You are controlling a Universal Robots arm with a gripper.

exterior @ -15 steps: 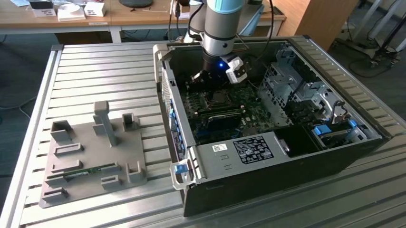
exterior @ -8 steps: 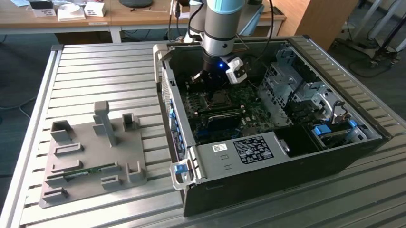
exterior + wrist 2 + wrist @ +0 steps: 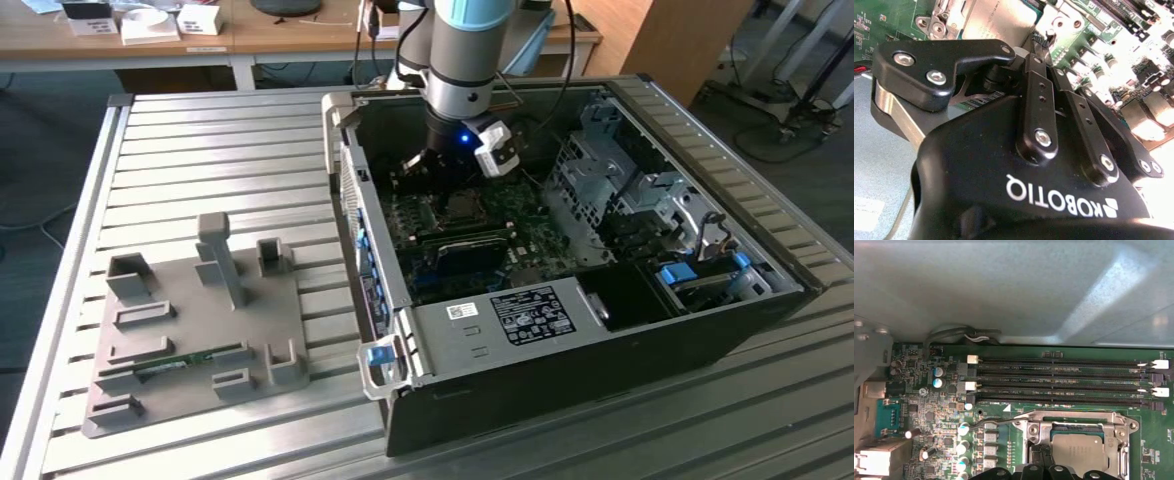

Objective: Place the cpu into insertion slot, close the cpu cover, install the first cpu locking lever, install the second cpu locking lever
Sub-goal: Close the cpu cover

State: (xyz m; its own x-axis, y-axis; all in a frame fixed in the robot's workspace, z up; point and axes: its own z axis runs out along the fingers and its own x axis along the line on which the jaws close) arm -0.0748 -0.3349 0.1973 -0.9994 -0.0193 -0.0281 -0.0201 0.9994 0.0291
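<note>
One ribbed metal table [image 3: 227,150] under open case [image 3: 574,390], hand [image 3: 447,185] inside; desks [image 3: 160,45] behind

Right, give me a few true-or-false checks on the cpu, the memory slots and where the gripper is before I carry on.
1. The small silver-grey square cpu is seated, with the thin metal frame cpu cover lying down around it. True.
2. The four long black memory slots hold sticks. False: all four are empty.
3. The black gripper is over the grey plastic fixture tray. False: it is inside the black computer case, low over the green motherboard beside the cpu.
4. A green memory stick lies in that tray, on the exterior view's left. True.
</note>
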